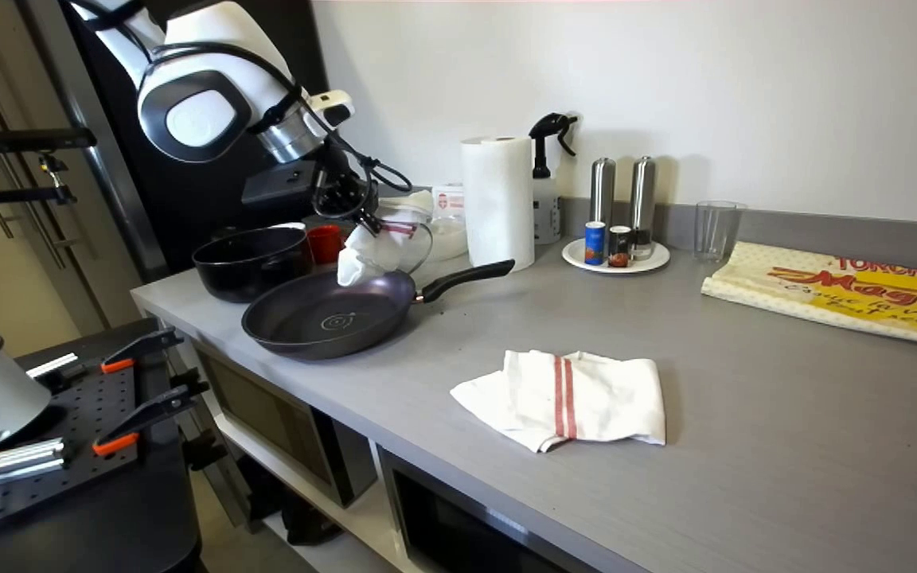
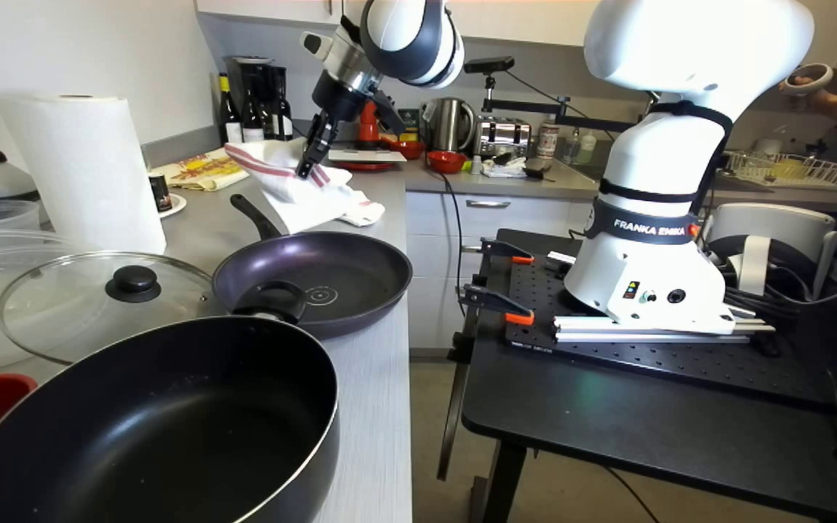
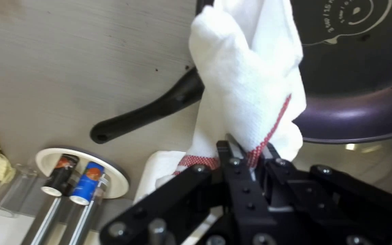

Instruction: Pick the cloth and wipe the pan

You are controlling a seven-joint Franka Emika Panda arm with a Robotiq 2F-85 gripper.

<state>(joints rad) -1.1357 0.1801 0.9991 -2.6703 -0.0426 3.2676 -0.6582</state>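
Along the pale wall [image 1: 745, 95] runs the counter [image 1: 745, 398], matte grey with fine linear grain. On it sits the frying pan [image 1: 323, 314]: round, shallow, dark inside, purplish sheen on the sloped side, circular print on the base, long black handle [image 1: 466, 280]. Just beside it stands the pot [image 1: 239, 278], black, deep, smooth-walled, pale-rimmed; a transparent lid [image 2: 110, 305] with black rim-free knob lies near, on the wall side. The folded towel [image 1: 562, 400], white with two red stripes, lies well apart. The paper roll [image 1: 500, 203] is a white upright cylinder. The cloth [image 3: 247, 78], white, woven, creased and red-banded, hangs bunched above the pan's rim by the handle; contact could not be determined. The end effector [image 3: 250, 154] is closed on it, black fingers pinching the red band.

Edges: the frying pan stands near the counter's front edge. Room: pot and lid crowd the pan; the paper roll stands near the handle's tip; a broad stretch of counter separates handle from towel.
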